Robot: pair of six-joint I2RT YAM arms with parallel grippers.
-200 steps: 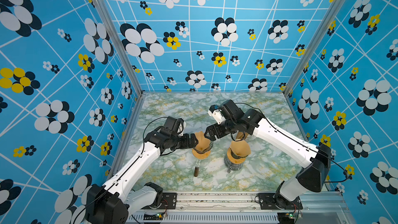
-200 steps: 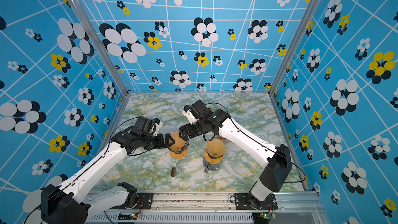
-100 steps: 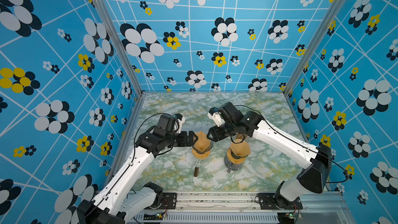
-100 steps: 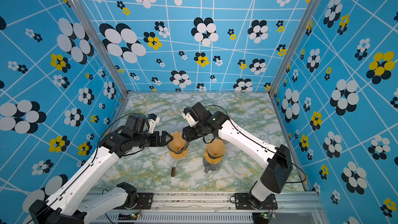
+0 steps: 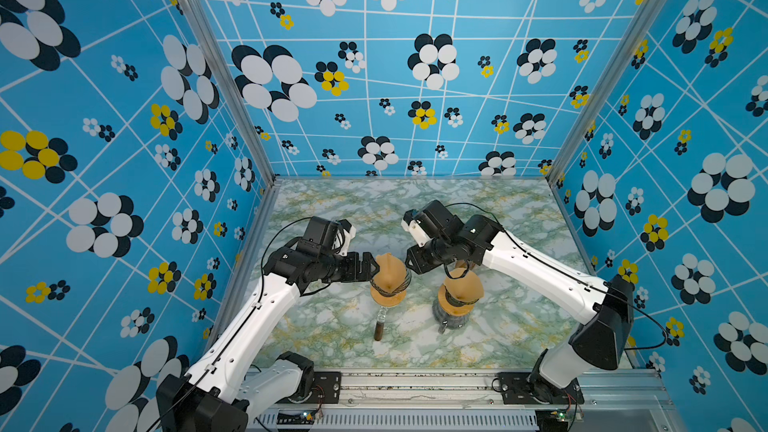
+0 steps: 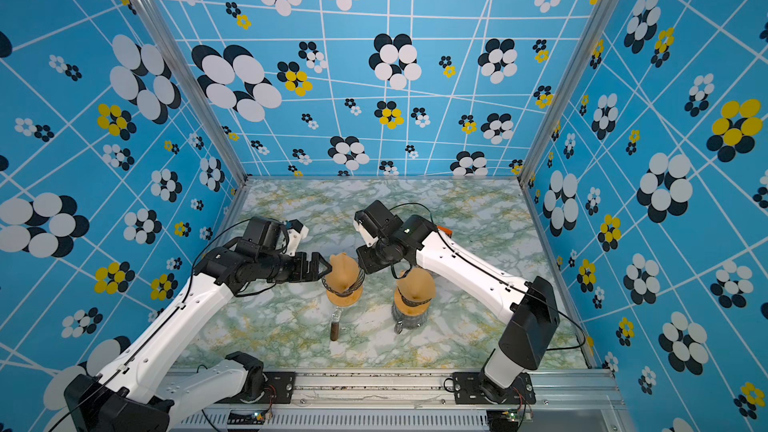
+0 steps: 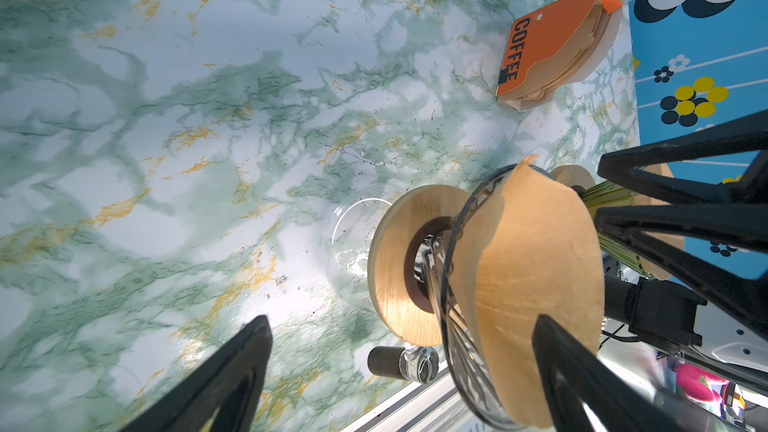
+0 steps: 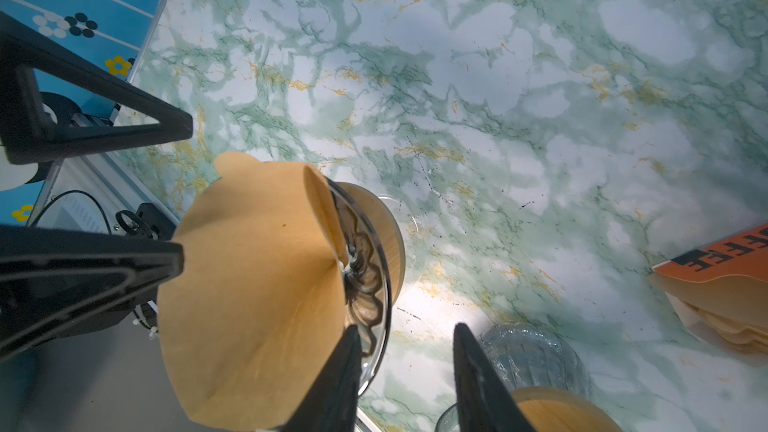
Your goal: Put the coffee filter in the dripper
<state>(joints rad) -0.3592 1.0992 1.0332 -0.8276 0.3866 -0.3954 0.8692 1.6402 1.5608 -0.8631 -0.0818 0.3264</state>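
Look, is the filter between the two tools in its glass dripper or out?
In: the coffee filter sits within the rim of the glass dripper, poking above it.

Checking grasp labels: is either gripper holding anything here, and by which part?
Nothing looks held. The left gripper stands open by the coffee filter; the right gripper straddles the dripper rim, a gap showing at its outer finger.

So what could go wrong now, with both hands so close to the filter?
The coffee filter stands high above the dripper rim, seemingly unseated; it may tip out. The right hand has one finger by the glass rim; closing could shove the dripper. The open left hand, beside the filter, might snag it.
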